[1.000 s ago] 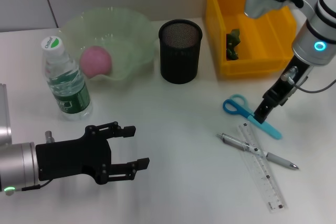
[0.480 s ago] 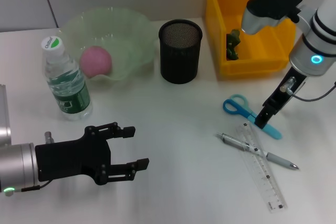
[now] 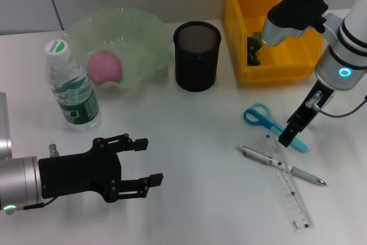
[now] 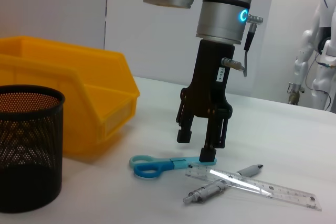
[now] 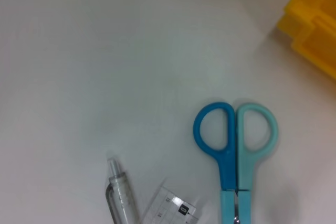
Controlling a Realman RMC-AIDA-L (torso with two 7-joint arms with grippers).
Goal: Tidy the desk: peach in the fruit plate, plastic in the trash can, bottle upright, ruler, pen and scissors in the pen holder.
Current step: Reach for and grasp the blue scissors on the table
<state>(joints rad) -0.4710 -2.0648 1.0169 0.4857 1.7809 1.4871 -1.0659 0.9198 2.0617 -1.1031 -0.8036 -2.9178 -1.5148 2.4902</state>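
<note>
Scissors (image 3: pixel 273 126), pen (image 3: pixel 282 165) and ruler (image 3: pixel 285 183) lie on the surface, unpicked; peach (image 3: pixel 104 66) plated, bottle (image 3: pixel 71 86) upright. Right gripper (image 4: pixel 202 148), fingers apart, straddles the scissors' blades; left gripper (image 3: pixel 141 168) idles open.

Robotics lab: white humanoid robot (image 4: pixel 319 40) by plain wall, white desk (image 3: pixel 195 199).

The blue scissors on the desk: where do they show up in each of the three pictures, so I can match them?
Head view: the scissors lie right of centre, under the right gripper.
Left wrist view: low in the middle, with the right gripper just above their blades.
Right wrist view: lower right, handles up.
Shared landmark: the clear ruler crossing the pen.
</note>
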